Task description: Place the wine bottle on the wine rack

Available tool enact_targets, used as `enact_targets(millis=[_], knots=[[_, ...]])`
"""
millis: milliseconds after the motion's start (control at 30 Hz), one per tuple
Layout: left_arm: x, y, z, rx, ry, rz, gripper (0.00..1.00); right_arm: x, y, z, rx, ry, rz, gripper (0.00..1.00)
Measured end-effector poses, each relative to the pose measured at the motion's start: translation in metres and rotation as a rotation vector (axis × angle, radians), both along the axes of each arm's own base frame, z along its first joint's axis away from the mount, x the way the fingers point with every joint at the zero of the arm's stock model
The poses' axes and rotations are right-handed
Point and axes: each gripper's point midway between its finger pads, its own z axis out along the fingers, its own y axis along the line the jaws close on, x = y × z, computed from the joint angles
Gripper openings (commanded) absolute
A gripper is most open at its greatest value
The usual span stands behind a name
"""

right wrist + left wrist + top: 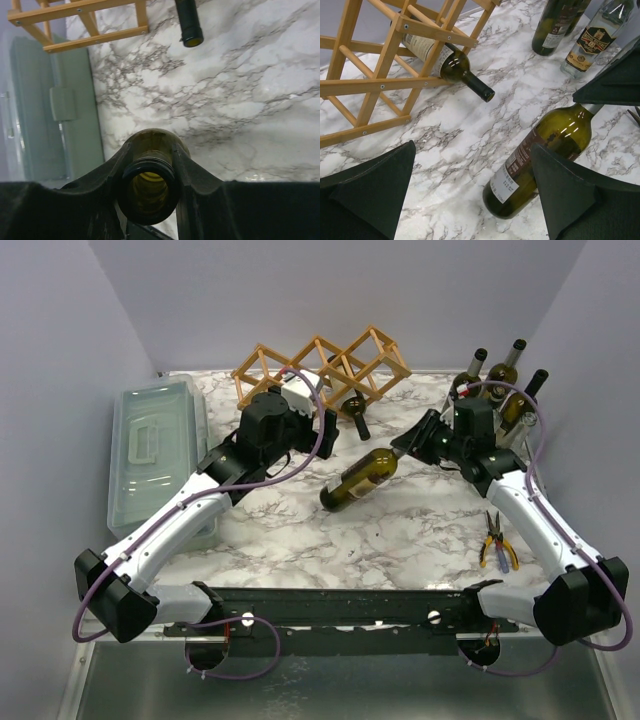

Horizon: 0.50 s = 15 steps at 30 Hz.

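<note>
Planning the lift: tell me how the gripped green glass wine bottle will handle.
Likely to roll if laid down: the green glass wine bottle has a round side. Probably slippery: shiny glass. The right gripper holds only its neck, so the base may droop.

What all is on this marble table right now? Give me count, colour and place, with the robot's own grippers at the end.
wooden lattice wine rack: one, light brown, back centre
dark green glass bottle: one, lying in a lower rack cell, neck poking out
olive-green glass wine bottle: one, labelled, held tilted over mid-table
upright glass bottles: at least three, mostly dark green, back right corner
lidded plastic box: one, grey-green, left edge
pliers: one pair, yellow handles, front right
marble-patterned table: one, white with grey veins
left gripper: black, open, in front of the rack
right gripper: black, shut on the olive-green bottle's neck
</note>
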Motion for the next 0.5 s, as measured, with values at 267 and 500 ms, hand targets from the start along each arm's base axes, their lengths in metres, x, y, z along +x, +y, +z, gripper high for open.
enact_targets(millis=[267, 500], knots=[[-0.003, -0.005, -0.009, 0.037, -0.023, -0.038, 0.99, 0.000, 0.024, 0.016, 0.182, 0.010, 0.038, 0.01], [-0.025, -0.034, -0.038, 0.098, -0.056, -0.246, 0.99, 0.000, 0.032, 0.026, 0.241, 0.004, 0.060, 0.01]])
